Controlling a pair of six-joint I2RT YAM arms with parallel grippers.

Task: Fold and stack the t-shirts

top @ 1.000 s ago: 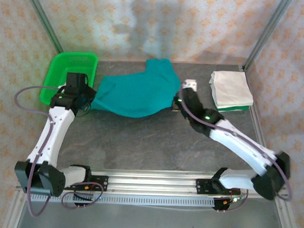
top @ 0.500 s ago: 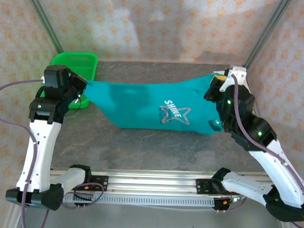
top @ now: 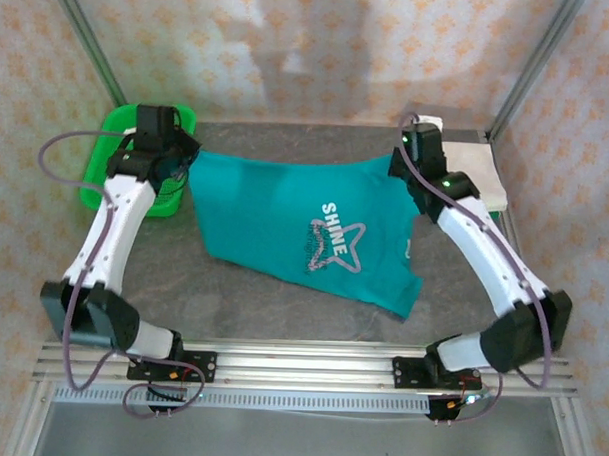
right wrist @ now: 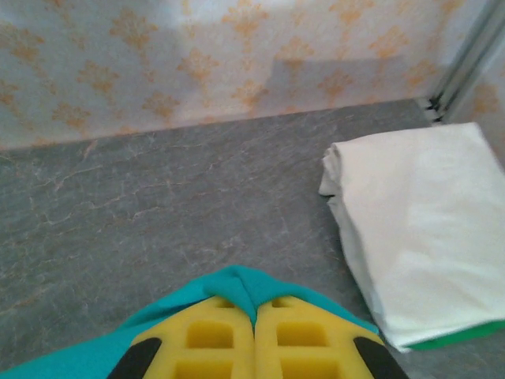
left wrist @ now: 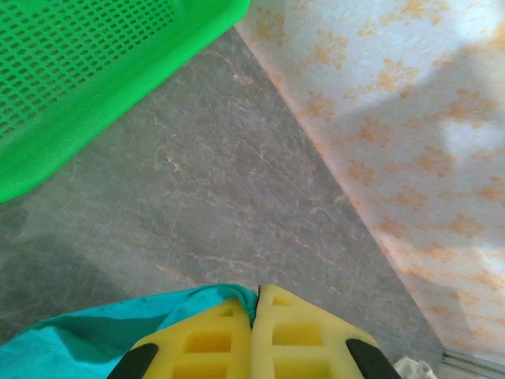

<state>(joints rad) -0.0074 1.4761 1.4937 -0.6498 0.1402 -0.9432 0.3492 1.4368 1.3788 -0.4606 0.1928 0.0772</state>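
Lab cell: aluminium frame (top: 530, 71), wallpaper panels (top: 321, 48)

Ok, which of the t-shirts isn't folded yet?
The teal t-shirt with the white SHINE print: it is spread open, pinched by the left gripper and right gripper, while the white t-shirt lies folded at the far right.

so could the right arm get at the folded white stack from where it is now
Likely yes for reach: the folded white stack lies beside the right gripper with bare table between. But it is shut on the teal t-shirt and must let go first.

Teal t-shirt (top: 265, 207), green mesh basket (left wrist: 118, 87)
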